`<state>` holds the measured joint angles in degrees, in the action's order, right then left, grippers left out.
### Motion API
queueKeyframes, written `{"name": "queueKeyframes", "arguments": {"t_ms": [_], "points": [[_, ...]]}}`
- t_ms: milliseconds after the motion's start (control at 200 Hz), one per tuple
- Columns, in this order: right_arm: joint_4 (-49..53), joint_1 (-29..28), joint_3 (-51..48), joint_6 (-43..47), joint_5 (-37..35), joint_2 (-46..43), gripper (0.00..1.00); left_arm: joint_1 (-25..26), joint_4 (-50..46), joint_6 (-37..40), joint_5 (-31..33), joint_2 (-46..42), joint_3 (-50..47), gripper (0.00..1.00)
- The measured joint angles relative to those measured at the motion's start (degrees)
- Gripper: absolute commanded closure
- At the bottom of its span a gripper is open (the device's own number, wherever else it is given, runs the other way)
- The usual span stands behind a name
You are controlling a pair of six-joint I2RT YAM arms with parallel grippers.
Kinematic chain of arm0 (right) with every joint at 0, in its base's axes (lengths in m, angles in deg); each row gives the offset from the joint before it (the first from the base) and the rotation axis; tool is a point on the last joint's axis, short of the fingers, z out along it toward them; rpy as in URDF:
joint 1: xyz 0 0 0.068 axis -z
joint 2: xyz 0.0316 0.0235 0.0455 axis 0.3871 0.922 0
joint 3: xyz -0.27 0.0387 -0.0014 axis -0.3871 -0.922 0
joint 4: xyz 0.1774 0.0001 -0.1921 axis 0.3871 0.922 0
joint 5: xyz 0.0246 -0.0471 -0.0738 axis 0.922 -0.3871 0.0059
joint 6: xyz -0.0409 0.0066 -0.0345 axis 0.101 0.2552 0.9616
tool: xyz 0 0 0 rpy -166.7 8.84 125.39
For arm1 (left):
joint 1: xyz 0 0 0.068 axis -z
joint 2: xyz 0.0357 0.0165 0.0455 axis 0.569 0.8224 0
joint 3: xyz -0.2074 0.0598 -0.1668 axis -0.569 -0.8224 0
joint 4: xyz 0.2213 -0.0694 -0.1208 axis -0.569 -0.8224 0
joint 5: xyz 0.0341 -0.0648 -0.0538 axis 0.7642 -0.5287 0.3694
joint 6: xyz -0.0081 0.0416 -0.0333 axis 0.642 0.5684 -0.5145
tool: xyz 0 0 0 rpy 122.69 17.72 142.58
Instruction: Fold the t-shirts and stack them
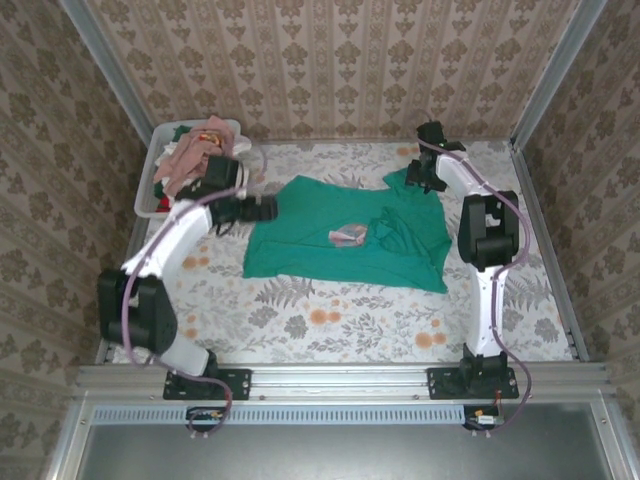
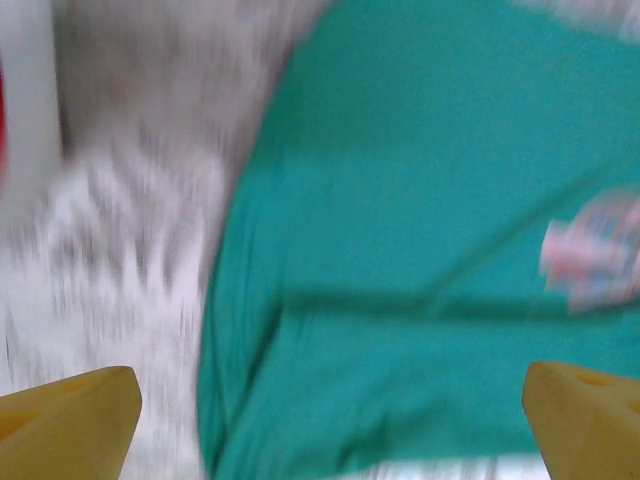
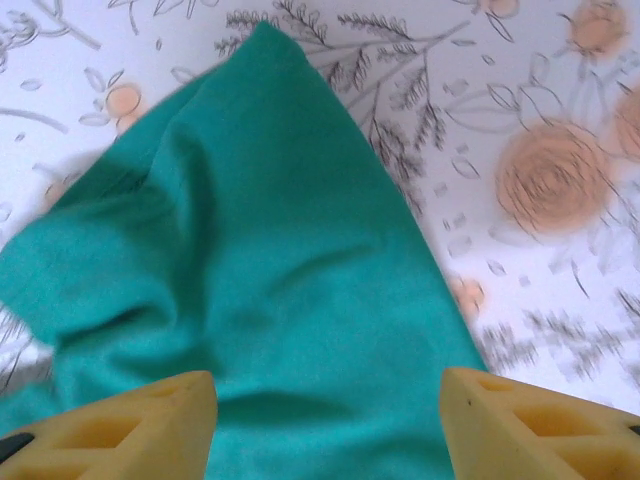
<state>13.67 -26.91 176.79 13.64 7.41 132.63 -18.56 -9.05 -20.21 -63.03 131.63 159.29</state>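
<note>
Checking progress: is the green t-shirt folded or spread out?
Spread out, mostly. The green t-shirt lies flat on the table, chest print up, with only some bunching beside the print.

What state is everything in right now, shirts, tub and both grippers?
teal-green t-shirt, spread print-up, unfolded, rumpled on its right
white tub, upright, filled with clothes
other shirts, heaped unfolded in the tub
left gripper, open above the t-shirt's left edge
right gripper, open above the t-shirt's far right corner
</note>
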Motion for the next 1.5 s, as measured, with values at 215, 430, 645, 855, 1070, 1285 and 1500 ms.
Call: {"name": "queueKeyframes", "arguments": {"t_ms": [215,430,645,855,1070,1285,1500], "points": [[6.3,0.5,17.1,0.0,1.4,10.1,0.36,0.0,1.8,3.7,1.0,28.5,29.7,0.08],[11.2,0.7,29.9,-0.1,2.0,17.6,0.36,0.6,-1.6,4.6,0.9,49.3,46.7,0.13],[16.4,1.2,35.7,-0.5,4.4,21.9,0.36,1.4,-4.3,5.0,0.6,53.8,54.3,0.21],[21.0,2.4,40.9,-0.9,7.1,25.3,0.48,1.7,-4.8,4.8,-0.9,55.1,54.8,0.39],[22.9,2.9,41.4,-1.1,8.0,25.5,0.74,1.4,-4.6,5.1,-1.9,56.2,55.6,0.6],[23.5,2.9,41.4,-0.6,7.6,25.5,0.97,1.0,-4.6,5.4,-4.5,56.3,55.5,0.84],[22.9,2.9,41.0,0.1,7.4,25.1,1.0,-0.1,-2.7,5.4,-7.8,54.1,50.9,1.0]]}}
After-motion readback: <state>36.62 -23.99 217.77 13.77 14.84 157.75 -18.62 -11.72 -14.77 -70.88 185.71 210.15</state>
